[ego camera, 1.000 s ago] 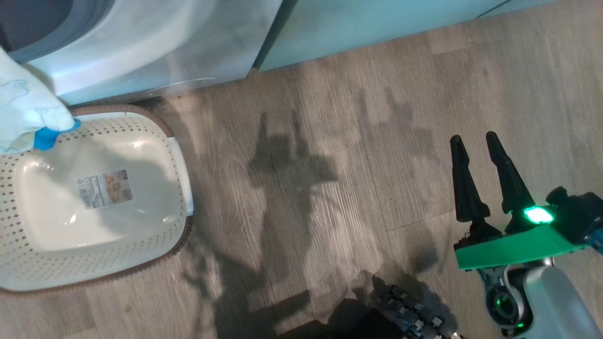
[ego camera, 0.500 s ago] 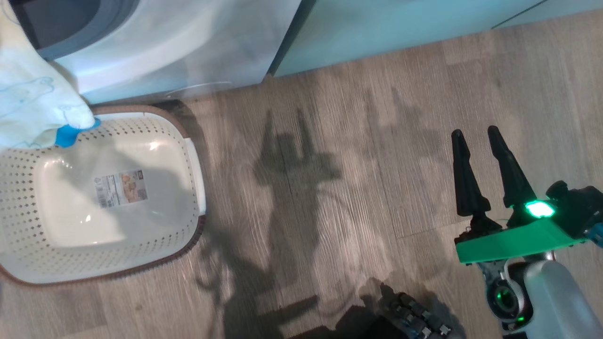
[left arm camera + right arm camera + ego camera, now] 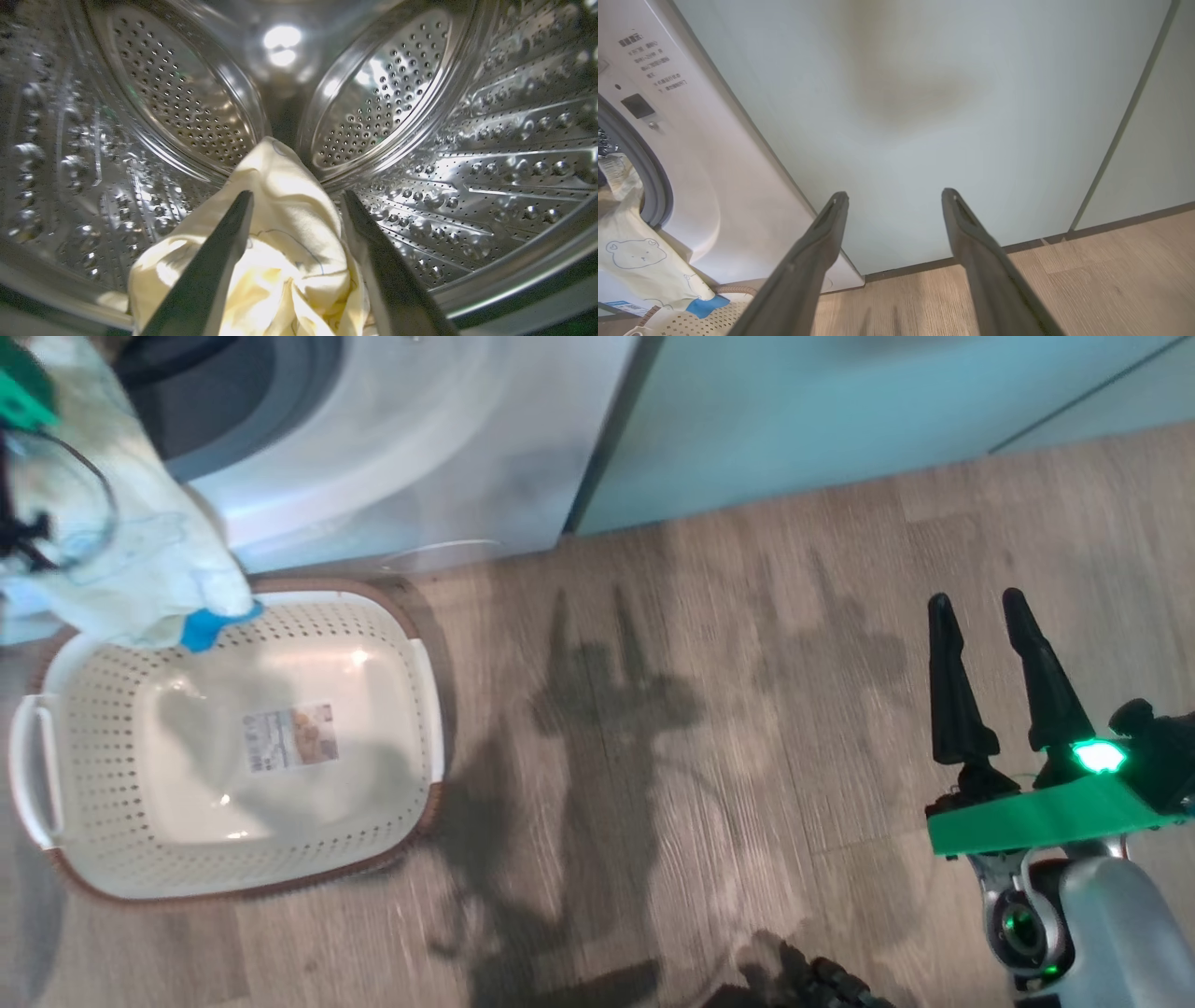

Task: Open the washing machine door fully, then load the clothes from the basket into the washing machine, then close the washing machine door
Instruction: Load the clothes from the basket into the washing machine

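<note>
Swung toward washer (image 3: 420, 448) since earlier frame: head camera only. Partly inside drum (image 3: 177, 93), clothes (image 3: 280, 242) trailing out over its mouth, blue-patched corner at basket (image 3: 425, 709) far rim. Inside drum, left gripper (image 3: 296, 196) spread wide astride fabric, gripping nothing. Well apart over floor (image 3: 700, 663), right gripper (image 3: 976, 599) likewise wide, empty.
</note>
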